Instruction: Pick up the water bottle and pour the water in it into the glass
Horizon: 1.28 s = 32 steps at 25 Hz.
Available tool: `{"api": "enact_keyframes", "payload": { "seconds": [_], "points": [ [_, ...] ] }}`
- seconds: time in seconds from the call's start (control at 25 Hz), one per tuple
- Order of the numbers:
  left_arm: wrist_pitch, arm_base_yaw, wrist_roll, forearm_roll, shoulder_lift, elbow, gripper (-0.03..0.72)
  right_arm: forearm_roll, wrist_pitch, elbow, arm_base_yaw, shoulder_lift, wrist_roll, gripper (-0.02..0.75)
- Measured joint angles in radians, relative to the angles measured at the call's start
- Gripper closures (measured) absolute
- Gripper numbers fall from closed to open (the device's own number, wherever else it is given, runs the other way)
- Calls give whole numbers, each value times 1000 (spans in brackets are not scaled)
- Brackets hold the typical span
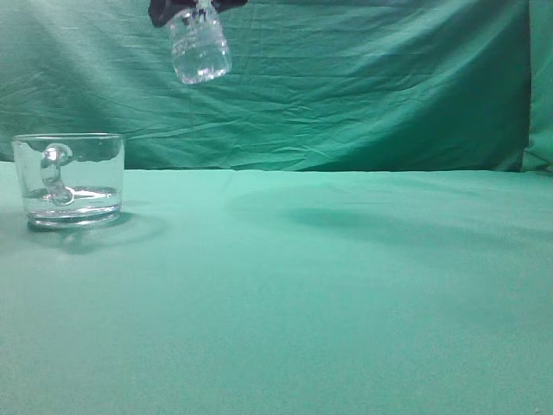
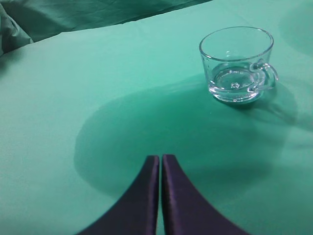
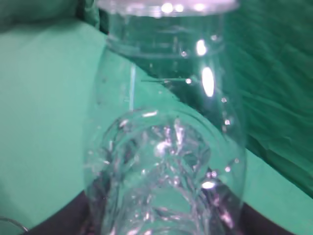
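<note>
The water bottle (image 1: pixel 200 47) hangs at the top of the exterior view, slightly tilted, high above the table and to the right of the glass. Its upper part is cut off by the frame edge. My right gripper (image 1: pixel 186 9) is shut on it. In the right wrist view the clear ribbed bottle (image 3: pixel 166 122) fills the frame between my dark fingers (image 3: pixel 161 220). The glass (image 1: pixel 69 180) stands at the far left with a little water in it. The left wrist view shows the glass (image 2: pixel 238 63) ahead and to the right of my left gripper (image 2: pixel 160 159), which is shut and empty.
A green cloth (image 1: pixel 328 294) covers the table, and a wrinkled green backdrop (image 1: pixel 363 86) hangs behind it. The arm's shadow falls on the cloth (image 2: pixel 146 127) in front of the left gripper.
</note>
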Motion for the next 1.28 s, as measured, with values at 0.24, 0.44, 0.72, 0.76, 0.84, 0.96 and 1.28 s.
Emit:
{"api": "enact_keyframes", "payload": {
  "seconds": [0.24,0.44,0.72,0.76,0.84,0.96,1.28],
  "points": [
    [0,0,0,0,0,0,688,0,-4,153,0,-185,27,417],
    [0,0,0,0,0,0,688,2,40,365,0,-357,96,417],
    [0,0,0,0,0,0,688,-16,175,662,-53,-543,227,417],
    [0,0,0,0,0,0,688,-20,175,694,-73,-561,248,417],
    [0,0,0,0,0,0,688,-27,157,739,-128,-585,266,417],
    [0,0,0,0,0,0,688,-30,92,775,-215,-597,267,417],
    [0,0,0,0,0,0,688,-49,-54,808,-371,-569,105,417]
  ]
}}
